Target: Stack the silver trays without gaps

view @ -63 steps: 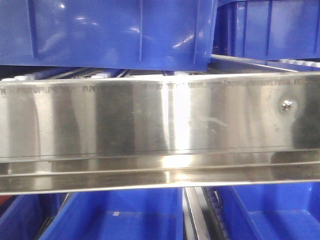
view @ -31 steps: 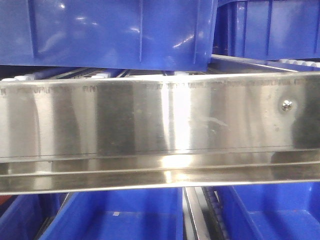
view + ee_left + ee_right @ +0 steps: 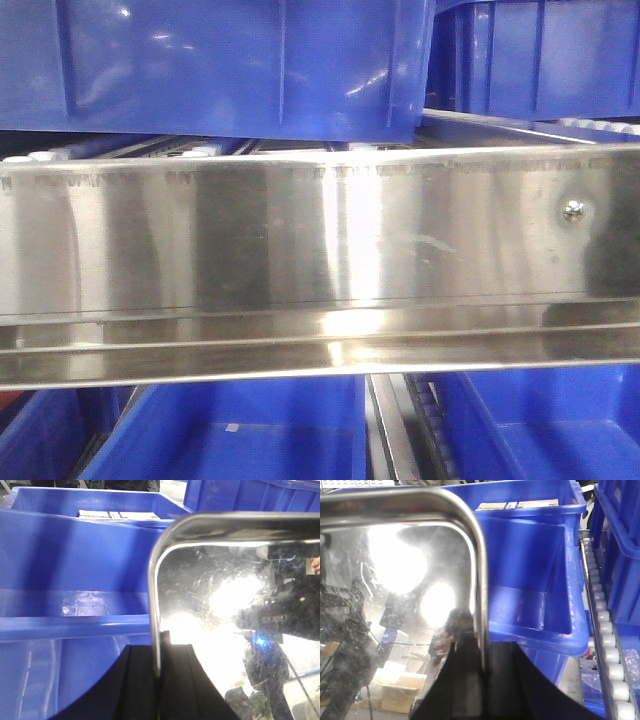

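left gripper and right gripper pinch silver tray rims | we should lower level (no tilt) for gapless nesting

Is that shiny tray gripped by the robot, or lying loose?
Gripped. The left gripper and right gripper each pinch the silver tray by its rim.

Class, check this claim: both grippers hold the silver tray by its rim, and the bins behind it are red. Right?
No: the bins are blue, not red, as both wrist views show. The left gripper and right gripper do hold the silver tray by its rim.
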Robot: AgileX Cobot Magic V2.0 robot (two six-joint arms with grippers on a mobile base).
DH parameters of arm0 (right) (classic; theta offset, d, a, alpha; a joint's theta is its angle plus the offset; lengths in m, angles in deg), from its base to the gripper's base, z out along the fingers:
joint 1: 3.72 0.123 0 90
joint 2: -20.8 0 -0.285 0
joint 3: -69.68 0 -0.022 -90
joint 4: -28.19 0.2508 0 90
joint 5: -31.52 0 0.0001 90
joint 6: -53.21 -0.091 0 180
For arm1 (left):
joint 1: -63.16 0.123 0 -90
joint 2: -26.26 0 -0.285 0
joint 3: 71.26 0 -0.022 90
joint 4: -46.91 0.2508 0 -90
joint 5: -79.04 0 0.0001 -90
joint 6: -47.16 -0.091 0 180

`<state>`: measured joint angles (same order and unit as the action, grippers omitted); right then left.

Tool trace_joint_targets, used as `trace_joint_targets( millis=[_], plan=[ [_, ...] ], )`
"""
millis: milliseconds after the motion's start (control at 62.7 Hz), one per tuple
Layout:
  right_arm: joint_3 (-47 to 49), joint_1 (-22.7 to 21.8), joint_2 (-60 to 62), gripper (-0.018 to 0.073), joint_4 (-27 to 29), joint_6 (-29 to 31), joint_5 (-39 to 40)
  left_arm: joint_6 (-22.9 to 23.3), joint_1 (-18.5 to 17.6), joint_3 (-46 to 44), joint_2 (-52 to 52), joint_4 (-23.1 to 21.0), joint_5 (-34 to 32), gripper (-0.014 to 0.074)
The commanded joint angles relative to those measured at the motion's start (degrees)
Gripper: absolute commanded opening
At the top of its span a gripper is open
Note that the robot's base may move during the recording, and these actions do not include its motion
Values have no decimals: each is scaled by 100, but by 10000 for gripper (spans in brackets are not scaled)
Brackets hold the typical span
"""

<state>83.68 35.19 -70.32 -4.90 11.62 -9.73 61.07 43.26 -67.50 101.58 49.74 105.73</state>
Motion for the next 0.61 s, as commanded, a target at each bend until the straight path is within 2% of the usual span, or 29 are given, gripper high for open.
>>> trace_joint_targets(
  millis=[0, 590],
  plan=[
    [61, -20, 67, -78, -128, -38, 318, 5, -64, -52, -29, -51, -218, -18],
    [61, -20, 67, -78, -128, -38, 318, 5, -64, -52, -29, -51, -218, -18]
  ],
)
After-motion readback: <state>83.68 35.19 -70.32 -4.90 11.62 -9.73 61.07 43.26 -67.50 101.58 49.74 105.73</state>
